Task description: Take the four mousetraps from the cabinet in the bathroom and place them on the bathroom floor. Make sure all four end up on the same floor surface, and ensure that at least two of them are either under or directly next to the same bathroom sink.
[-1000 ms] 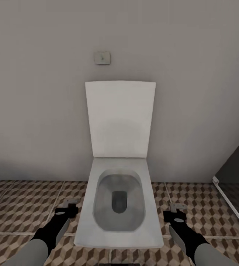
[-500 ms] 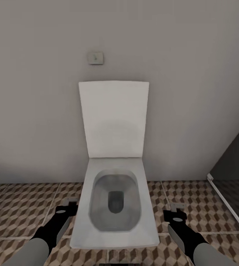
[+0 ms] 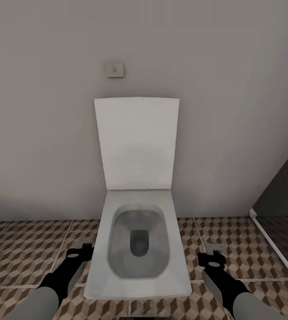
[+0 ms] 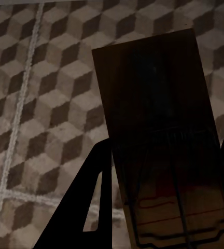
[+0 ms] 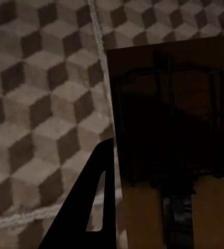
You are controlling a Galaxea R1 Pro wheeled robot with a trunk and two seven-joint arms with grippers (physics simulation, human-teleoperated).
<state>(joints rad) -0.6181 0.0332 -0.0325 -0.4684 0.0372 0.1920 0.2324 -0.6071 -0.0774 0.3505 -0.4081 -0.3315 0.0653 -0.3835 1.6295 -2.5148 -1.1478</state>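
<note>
I've a mousetrap [image 4: 164,155] clamped in my left end effector [image 3: 85,247] and another mousetrap [image 5: 169,140] in my right end effector [image 3: 214,254], both low in frame flanking the toilet [image 3: 139,249], so I'd turn to find the sink before lowering them flat onto the bathroom floor [image 3: 24,249].

Both arms extend forward and low, well apart, wrists level — left gripper [image 3: 85,247], right gripper [image 3: 213,251]. Each of the 2 grippers is clamped on 1 mousetrap [image 4: 164,155] [image 5: 171,150], fingers [image 4: 94,197] dark beside the board.
</note>
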